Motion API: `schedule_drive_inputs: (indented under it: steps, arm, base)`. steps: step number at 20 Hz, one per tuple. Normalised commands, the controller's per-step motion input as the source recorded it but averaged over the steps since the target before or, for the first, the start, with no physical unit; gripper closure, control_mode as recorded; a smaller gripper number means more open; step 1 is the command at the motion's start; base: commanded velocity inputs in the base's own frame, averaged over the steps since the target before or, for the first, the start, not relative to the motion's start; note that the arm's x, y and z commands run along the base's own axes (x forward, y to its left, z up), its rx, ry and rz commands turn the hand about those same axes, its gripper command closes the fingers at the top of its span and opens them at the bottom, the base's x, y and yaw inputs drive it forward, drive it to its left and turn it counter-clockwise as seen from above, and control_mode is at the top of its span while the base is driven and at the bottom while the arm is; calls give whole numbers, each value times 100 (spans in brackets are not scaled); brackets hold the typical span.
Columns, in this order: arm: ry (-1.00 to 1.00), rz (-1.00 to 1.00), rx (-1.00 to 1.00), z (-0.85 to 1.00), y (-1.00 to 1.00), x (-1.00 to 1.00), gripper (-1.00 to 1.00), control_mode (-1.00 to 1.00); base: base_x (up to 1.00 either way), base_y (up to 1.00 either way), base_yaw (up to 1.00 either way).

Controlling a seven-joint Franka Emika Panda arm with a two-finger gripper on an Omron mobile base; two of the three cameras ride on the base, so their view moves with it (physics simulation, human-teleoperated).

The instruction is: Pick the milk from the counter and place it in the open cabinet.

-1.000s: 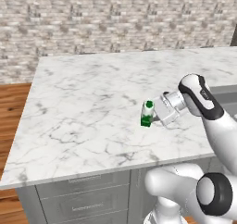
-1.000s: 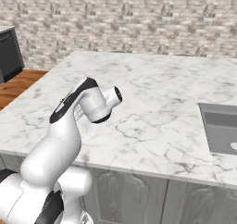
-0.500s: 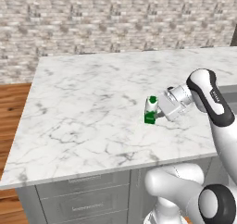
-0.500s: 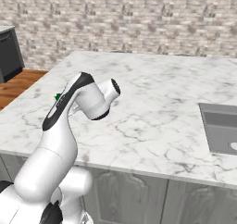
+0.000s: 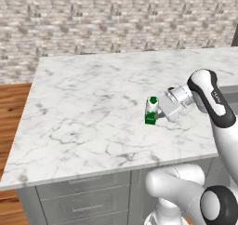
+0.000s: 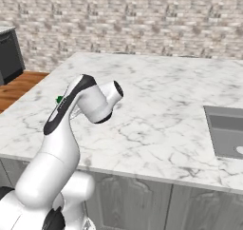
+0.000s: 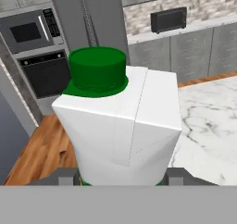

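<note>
Gripper (image 5: 157, 111) you are driving is clamping the milk (image 5: 151, 110) upright, hanging just above the counter (image 5: 83, 108).

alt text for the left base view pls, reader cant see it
A white robot arm reaches in from the right, its gripper closed on a small white and green milk carton above a white marble counter, with a brick wall behind.
</note>
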Motion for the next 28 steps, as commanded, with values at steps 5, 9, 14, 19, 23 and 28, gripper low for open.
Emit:
schedule_drive_inputs:
  steps: [5, 9, 14, 19, 23, 28]
  arm:
    - [0, 0, 0, 0, 0, 0, 100, 100]
    - [0, 0, 0, 0, 0, 0, 100, 100]
    - [0, 0, 0, 0, 0, 0, 100, 100]
    - [0, 0, 0, 0, 0, 0, 100, 100]
    - [0, 0, 0, 0, 0, 0, 100, 100]
    - [0, 0, 0, 0, 0, 0, 100, 100]
  base:
    - [1, -1, -40]
    - [4, 15, -70]
    - [4, 31, -76]
    - [11, 39, -78]
    - [3, 20, -85]
    - [28, 25, -85]
